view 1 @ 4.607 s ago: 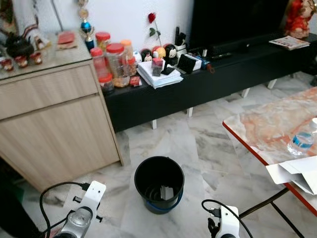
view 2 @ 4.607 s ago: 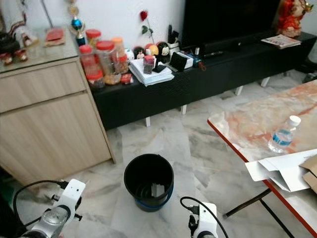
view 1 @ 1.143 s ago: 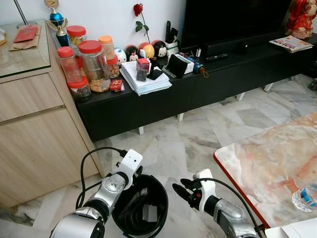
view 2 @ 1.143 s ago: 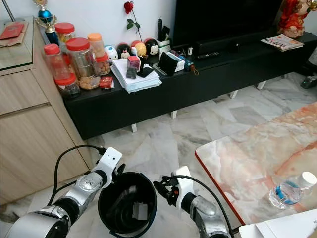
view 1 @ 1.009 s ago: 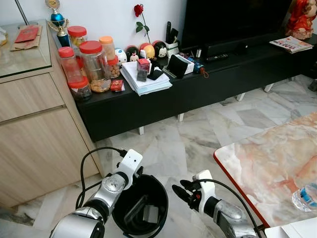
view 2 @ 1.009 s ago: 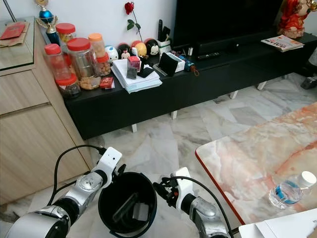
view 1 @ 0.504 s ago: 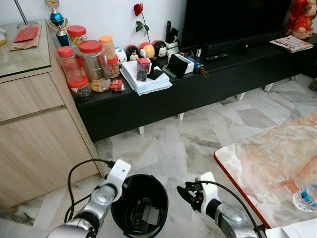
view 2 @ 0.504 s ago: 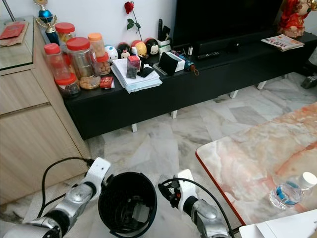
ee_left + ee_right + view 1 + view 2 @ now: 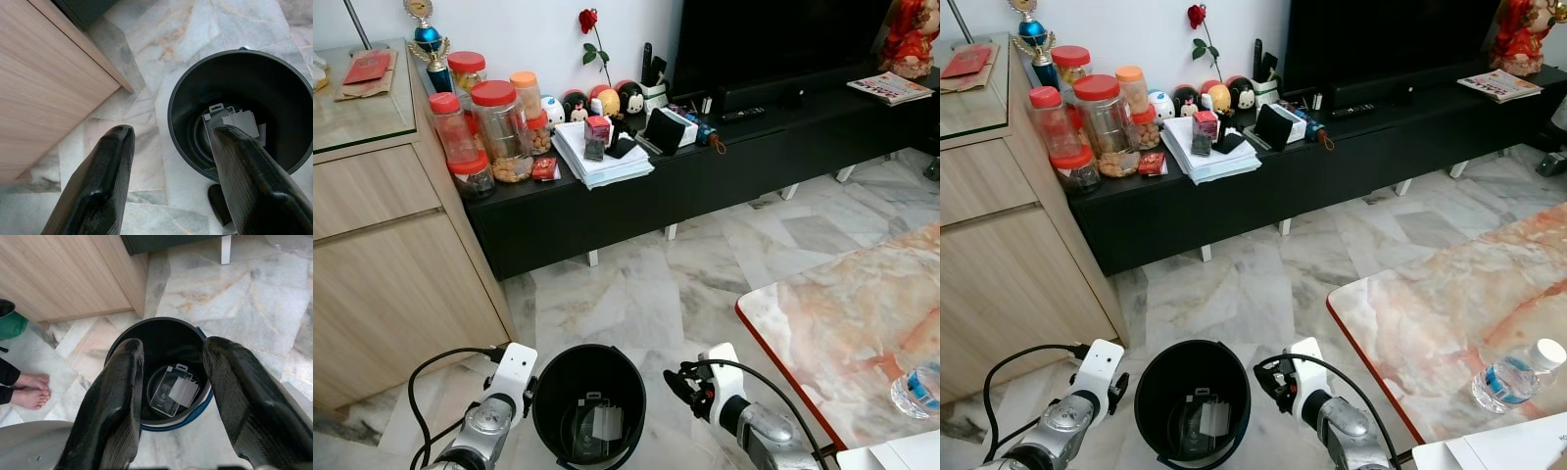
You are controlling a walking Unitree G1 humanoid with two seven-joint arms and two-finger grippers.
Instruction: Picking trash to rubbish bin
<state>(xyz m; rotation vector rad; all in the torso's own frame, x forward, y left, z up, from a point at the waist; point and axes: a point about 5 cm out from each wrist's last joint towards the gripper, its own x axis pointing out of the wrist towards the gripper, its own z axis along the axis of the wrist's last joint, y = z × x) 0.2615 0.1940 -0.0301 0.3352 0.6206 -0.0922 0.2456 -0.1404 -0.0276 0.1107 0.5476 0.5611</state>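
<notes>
A black round rubbish bin (image 9: 544,397) stands on the marble floor just in front of me. Flat clear plastic packs (image 9: 593,424) lie at its bottom, also seen as packs (image 9: 234,121) in the left wrist view. My left arm (image 9: 505,376) is low beside the bin's left side. Its gripper (image 9: 171,130) is open, with nothing between the fingers. My right gripper (image 9: 679,381) hovers at the bin's right side, well above the rim. It is open and holds nothing, and its wrist view looks down into the bin (image 9: 122,340).
A wooden cabinet (image 9: 391,264) stands to the left. A black TV console (image 9: 724,162) with jars and papers runs along the wall. A red-edged marble table (image 9: 842,323) with a water bottle (image 9: 915,390) is at the right. A person's bare feet (image 9: 29,392) are near the cabinet.
My left gripper has drawn back from over the bin's rim to its left side. A flat pack that leaned inside the bin now lies at the bottom. The right gripper has moved across and a little up.
</notes>
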